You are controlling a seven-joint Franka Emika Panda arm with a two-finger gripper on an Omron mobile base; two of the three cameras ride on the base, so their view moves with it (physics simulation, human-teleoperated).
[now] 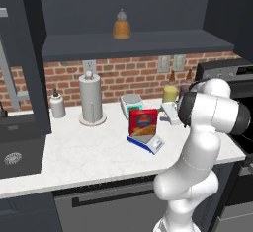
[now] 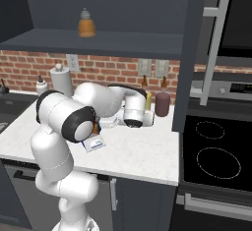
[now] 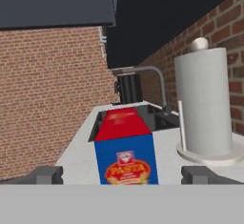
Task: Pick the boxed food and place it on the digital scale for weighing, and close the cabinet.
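Dark grey fingertips (image 3: pixel 46 174), two of them, stood wide apart at the bottom of the hand view, so the gripper (image 3: pixel 122 175) was spread about as far as it goes and had hold of nothing; the boxed food (image 3: pixel 125 147) sat between the tips with a clear gap on each side. Just one box, red on top with a blue side panel that reads PASTA. From the left base view you could see the same boxed food (image 1: pixel 143 122) standing upright on the digital scale (image 1: pixel 146 143), the blue-based one with the white display in front, out near the middle of the white counter (image 1: pixel 84 157). There was a second scale (image 1: pixel 131 103) too, white with a green front, back by the brick wall, so two scales in total. One paper towel roll (image 1: pixel 91 99) on its stand was beside that, and one small white bottle (image 1: pixel 57 103) further left near the sink (image 1: pixel 15 152). Up on the shelf sat a single amber bottle (image 1: pixel 121 26). The cabinet (image 2: pixel 194 53) showed best in the right base view, its dark door swung out edge-on with one long silver handle (image 2: pixel 212 48), so it was open. Past it was the black stove (image 2: pixel 216 156) with two ring burners in sight.
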